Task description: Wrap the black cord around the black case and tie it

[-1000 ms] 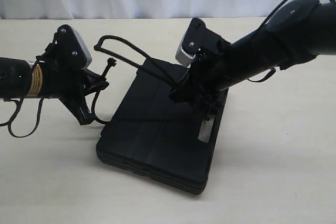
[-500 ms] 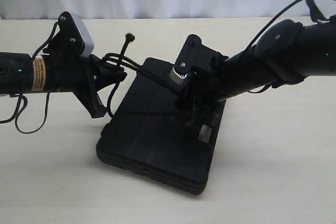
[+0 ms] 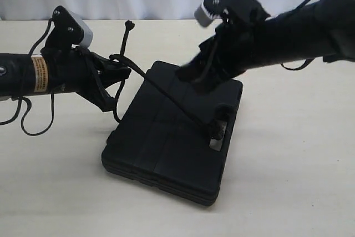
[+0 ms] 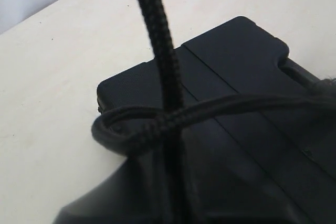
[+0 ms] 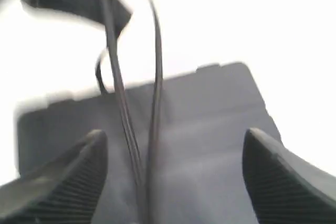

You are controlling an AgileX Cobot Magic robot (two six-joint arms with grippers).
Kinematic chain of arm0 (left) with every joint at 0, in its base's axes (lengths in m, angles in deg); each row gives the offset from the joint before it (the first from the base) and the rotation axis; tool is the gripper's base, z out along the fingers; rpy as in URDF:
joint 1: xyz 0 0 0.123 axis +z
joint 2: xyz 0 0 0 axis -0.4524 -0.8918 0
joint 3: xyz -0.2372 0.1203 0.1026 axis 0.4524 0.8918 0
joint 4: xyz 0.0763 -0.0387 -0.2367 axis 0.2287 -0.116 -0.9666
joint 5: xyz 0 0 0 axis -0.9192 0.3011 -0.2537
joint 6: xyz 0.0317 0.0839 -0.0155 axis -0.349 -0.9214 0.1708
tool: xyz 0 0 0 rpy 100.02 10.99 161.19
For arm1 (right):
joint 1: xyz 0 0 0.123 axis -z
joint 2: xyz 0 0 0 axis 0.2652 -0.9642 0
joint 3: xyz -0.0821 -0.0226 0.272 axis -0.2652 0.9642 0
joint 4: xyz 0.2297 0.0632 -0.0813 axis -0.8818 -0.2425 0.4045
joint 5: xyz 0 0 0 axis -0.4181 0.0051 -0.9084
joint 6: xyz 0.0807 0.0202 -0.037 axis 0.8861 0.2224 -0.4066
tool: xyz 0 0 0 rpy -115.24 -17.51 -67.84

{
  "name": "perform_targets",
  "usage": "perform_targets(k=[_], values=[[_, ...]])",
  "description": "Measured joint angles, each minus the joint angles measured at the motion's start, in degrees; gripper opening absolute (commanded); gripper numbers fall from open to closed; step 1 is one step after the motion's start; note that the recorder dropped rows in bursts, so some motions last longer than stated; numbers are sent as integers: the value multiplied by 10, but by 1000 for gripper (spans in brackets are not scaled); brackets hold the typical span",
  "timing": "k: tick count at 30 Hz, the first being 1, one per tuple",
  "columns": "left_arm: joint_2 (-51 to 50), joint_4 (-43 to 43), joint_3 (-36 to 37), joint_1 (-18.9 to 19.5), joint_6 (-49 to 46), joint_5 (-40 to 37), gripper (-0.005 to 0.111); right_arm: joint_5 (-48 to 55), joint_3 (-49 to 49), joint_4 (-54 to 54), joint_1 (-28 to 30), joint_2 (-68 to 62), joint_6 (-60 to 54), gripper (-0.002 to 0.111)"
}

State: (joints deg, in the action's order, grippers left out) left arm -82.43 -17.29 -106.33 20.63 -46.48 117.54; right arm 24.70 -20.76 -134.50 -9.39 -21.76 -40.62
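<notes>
My left tool [image 3: 116,75] grips the black cord [image 3: 166,94], which stretches rightward across the black case [image 3: 161,148] lying flat on the counter [image 3: 288,165], down to its handle slot [image 3: 216,142]. My right tool [image 5: 176,148] hangs wide open above the case's far edge.

Exterior view: bright, even, with a soft shadow beside the black case [image 3: 166,154]. My right wrist view is blown out and motion-blurred. Left wrist view: the black cord [image 4: 157,51] is sharp, the near foreground dark and soft.

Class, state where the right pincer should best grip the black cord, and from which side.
Probably the free end of the black cord above the left pincer, from the right side: it stands clear, and the open right pincer is on that side.
</notes>
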Motion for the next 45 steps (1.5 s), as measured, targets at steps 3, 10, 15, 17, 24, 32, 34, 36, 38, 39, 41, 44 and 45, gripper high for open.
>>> perform_targets(k=[3, 10, 15, 17, 24, 32, 34, 36, 38, 39, 41, 44, 45], values=[[0, 2, 0, 0, 0, 0, 0, 45, -54, -107, 0, -2, 99, 49], [0, 4, 0, 0, 1, 0, 0, 166, -175, -205, 0, -153, 129, 41], [0, 4, 0, 0, 1, 0, 0, 153, -201, -235, -7, -202, 119, 41], [0, 4, 0, 0, 1, 1, 0, 129, -201, -241, -20, -206, 100, 41], [0, 4, 0, 0, 1, 4, 0, 67, -201, -247, -47, -207, 88, 5], [0, 4, 0, 0, 1, 3, 35, 69, -201, -250, -47, -207, 95, 4], [1, 8, 0, 0, 3, -11, 48, 69, -201, -251, -47, -207, 97, 4], [11, 13, 0, 0, 5, -60, 57, 69, -201, -251, -47, -207, 97, 4], [27, 14, 0, -1, 6, -131, 61, 62, -201, -251, -47, -204, 97, 4], [37, 14, 0, -1, 6, -173, 61, 57, -201, -251, -47, -202, 97, 4], [59, 14, 0, -3, 6, -233, 61, 51, -201, -251, -47, -197, 98, 4], [102, 12, 0, -3, 17, -225, 61, 45, -201, -251, -47, -186, 98, 4], [116, 11, 0, -3, 22, -196, 61, 45, -201, -251, -47, -182, 98, 4]])
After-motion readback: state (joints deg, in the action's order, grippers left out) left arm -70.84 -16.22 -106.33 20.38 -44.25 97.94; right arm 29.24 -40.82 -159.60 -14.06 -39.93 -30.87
